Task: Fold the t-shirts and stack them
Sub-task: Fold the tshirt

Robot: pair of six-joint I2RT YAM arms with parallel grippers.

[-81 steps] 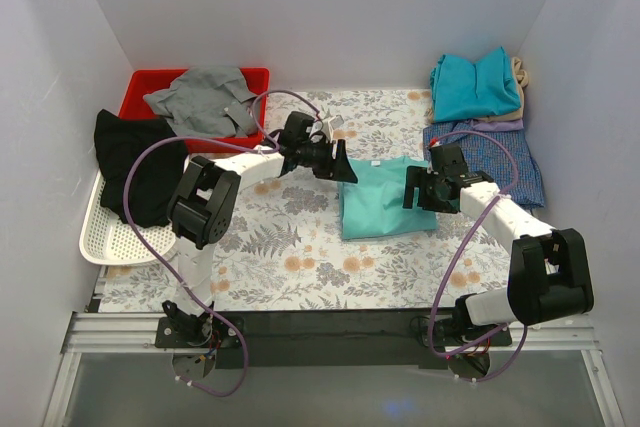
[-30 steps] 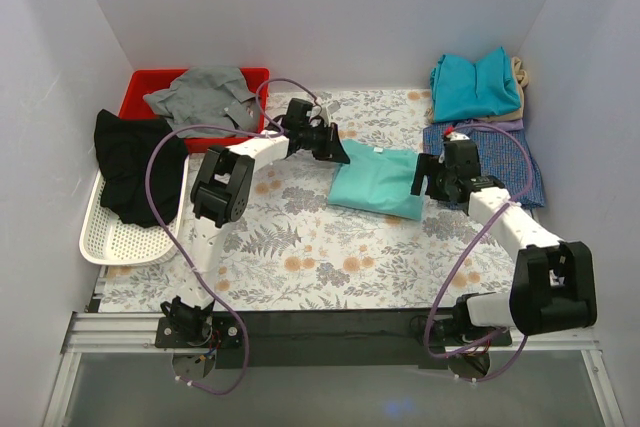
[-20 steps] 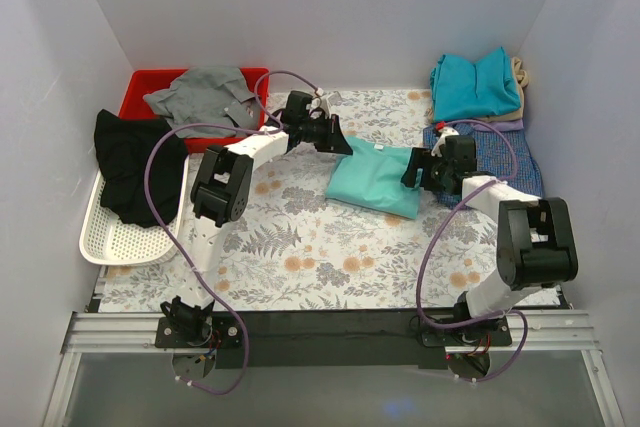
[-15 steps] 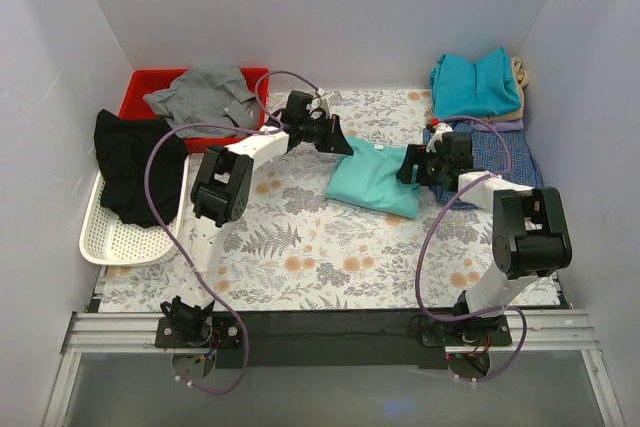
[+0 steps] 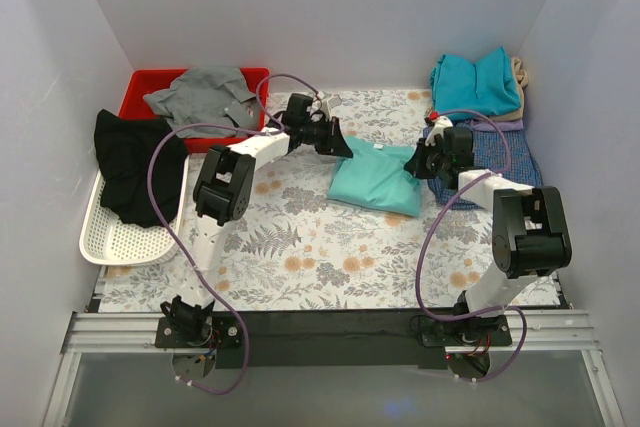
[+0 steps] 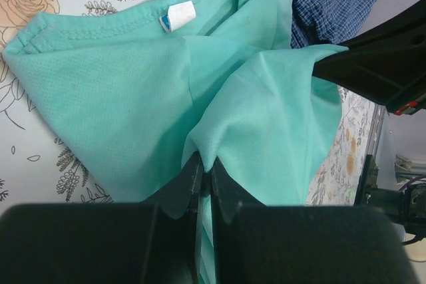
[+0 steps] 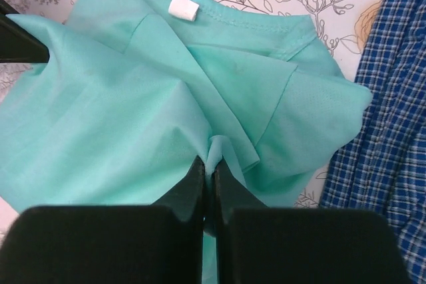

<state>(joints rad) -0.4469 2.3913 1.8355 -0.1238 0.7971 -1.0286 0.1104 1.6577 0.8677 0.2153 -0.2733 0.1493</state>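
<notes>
A folded mint-green t-shirt (image 5: pixel 375 179) lies mid-table on the floral cloth, its white neck label (image 6: pixel 178 15) (image 7: pixel 183 8) showing in both wrist views. My left gripper (image 5: pixel 338 145) is shut on a pinch of the shirt's far left edge (image 6: pixel 206 161). At the shirt's right edge my right gripper (image 5: pixel 412 164) is shut on a fold of the same fabric (image 7: pixel 212 159). A blue check t-shirt (image 5: pixel 498 159) lies just right of it, and a teal-blue t-shirt (image 5: pixel 476 85) tops a stack at the back right.
A red bin (image 5: pixel 145 85) with a grey garment (image 5: pixel 205 97) stands at the back left. A white basket (image 5: pixel 112 237) holding black cloth (image 5: pixel 135 162) sits at the left edge. White walls close in the table on three sides.
The right gripper moved in to the shirt's right edge and shut on it. The left gripper closed on the shirt and shifted slightly toward the back.
</notes>
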